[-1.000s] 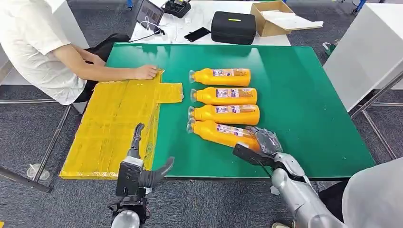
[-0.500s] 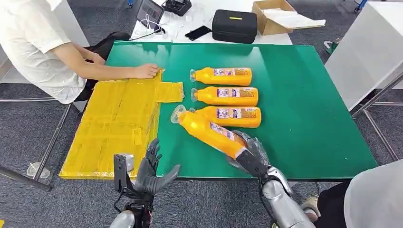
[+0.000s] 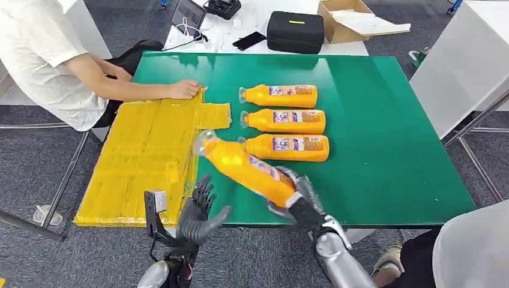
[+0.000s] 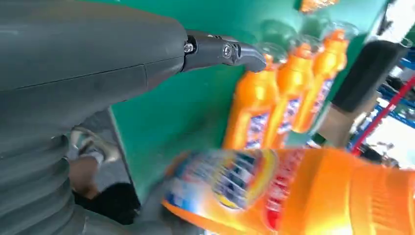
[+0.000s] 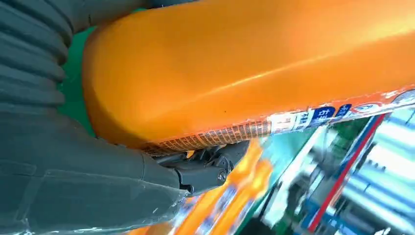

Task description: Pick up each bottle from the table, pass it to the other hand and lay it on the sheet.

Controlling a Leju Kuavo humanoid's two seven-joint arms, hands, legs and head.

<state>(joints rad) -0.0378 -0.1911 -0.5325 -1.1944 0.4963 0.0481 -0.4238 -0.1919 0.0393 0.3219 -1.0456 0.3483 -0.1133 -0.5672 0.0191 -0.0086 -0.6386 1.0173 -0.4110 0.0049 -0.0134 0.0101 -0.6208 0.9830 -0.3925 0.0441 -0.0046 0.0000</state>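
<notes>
My right hand (image 3: 297, 201) grips an orange bottle (image 3: 246, 168) by its base, lifted above the green table (image 3: 384, 120) with its clear cap end pointing toward the yellow sheet (image 3: 144, 156). The right wrist view shows the same bottle (image 5: 254, 63) wrapped by my fingers (image 5: 205, 171). My left hand (image 3: 197, 213) is open, fingers spread upward, just below and left of the bottle without touching it. In the left wrist view the held bottle (image 4: 303, 191) passes close in front. Three more orange bottles (image 3: 285, 121) lie side by side on the table.
A person in a white shirt sits at the far left, one hand (image 3: 183, 90) resting on the sheet's far corner. A black case (image 3: 295, 31), a cardboard box (image 3: 348, 21) and a phone (image 3: 249, 42) lie on the white table beyond. A white cabinet (image 3: 462, 66) stands right.
My right hand lifted the nearest bottle off the table and carried it left toward the sheet. My left hand lowered and turned, its fingers still open.
</notes>
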